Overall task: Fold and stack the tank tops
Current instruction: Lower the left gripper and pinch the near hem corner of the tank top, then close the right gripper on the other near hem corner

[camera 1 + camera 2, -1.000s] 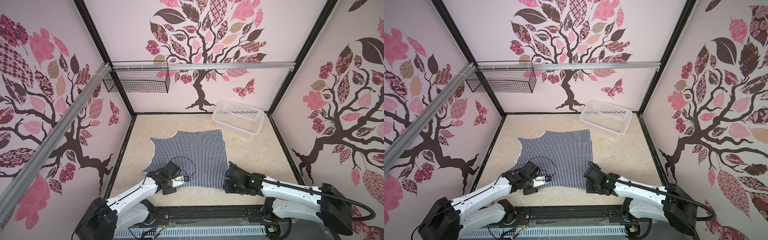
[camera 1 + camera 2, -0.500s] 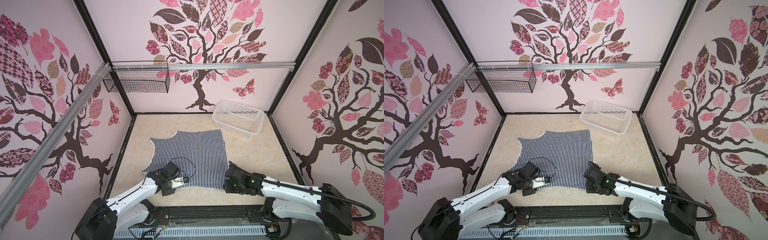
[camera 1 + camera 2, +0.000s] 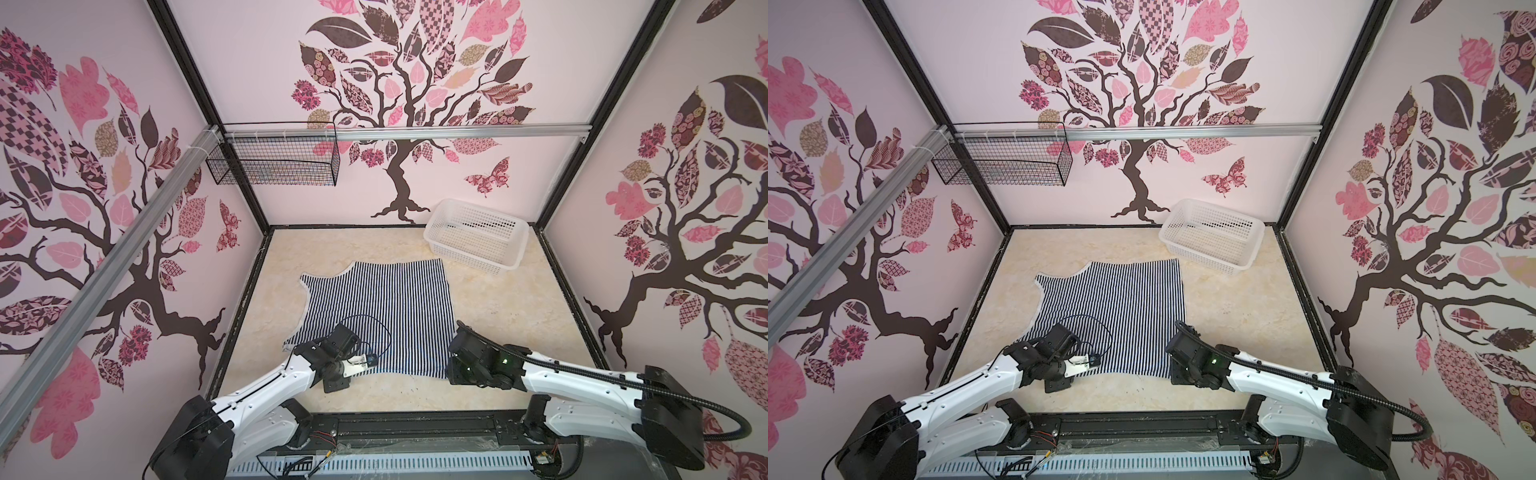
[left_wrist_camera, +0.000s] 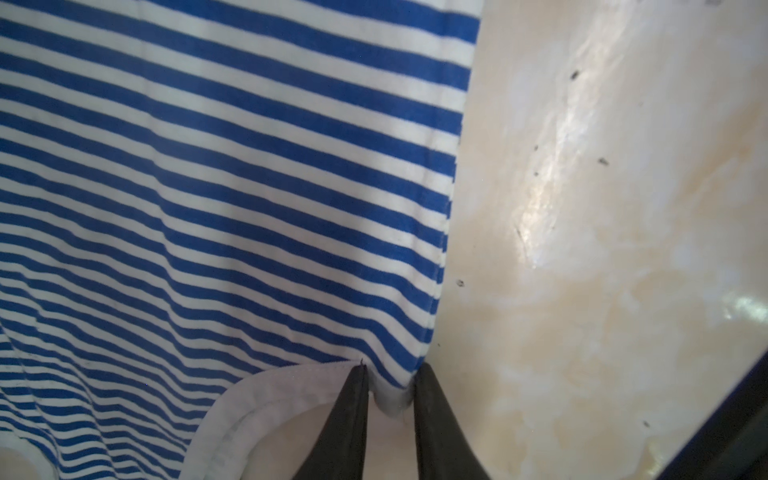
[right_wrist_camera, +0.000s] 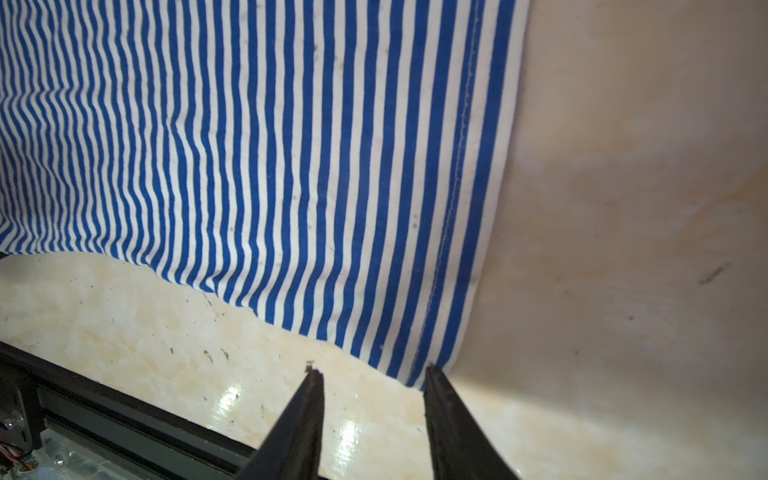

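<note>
A striped tank top [image 3: 376, 299] is shown spread flat at the middle of the table [image 3: 498, 332] — its near-left corner between the still closing left gripper [image 4: 390, 374] fingers, while the right gripper [image 5: 372, 370] fingers are held spread at the near-right corner.

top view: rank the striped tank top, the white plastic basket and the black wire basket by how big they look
1. striped tank top, clearly the largest.
2. black wire basket and white plastic basket: about alike. The wire one hangs higher, nearer the camera, so I would not rank these two.
</note>
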You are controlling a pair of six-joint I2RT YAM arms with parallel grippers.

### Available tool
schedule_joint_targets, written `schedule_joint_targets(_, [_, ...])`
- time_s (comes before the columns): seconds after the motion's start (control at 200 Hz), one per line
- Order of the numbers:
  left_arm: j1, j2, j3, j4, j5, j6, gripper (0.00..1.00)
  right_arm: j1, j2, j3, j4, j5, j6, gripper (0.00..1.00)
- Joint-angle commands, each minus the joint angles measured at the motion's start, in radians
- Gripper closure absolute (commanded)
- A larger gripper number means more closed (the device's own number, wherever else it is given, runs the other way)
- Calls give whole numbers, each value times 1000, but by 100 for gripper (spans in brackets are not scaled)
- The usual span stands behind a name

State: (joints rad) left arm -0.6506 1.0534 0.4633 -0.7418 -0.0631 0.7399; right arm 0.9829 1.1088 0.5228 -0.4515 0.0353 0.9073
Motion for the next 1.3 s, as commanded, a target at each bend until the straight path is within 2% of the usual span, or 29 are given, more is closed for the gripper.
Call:
schedule_joint_targets(0.0, [-4,-14,0,1,18,-14,86,9,-11,29,-31,-11,-2,39])
schedule_joint_targets(0.045, [-3,-18,-3,2,17,-17,87,20,-15,25,-32,-16,6,36])
schedule_joint_targets(0.25, [-3,-21,-8,10,6,-23,93,94,13,22,-47,16,49,38])
schedule_joint_targets(0.545, [-4,-46,-20,10,8,-33,95,96,-3,7,-99,116,92,46])
schedule_joint_targets(0.771, [-4,-44,-18,12,6,-40,95,96,62,-13,-40,90,92,52])
schedule_joint_targets(1.291, [-4,-60,-26,8,2,-45,94,87,114,-27,-25,147,75,60])
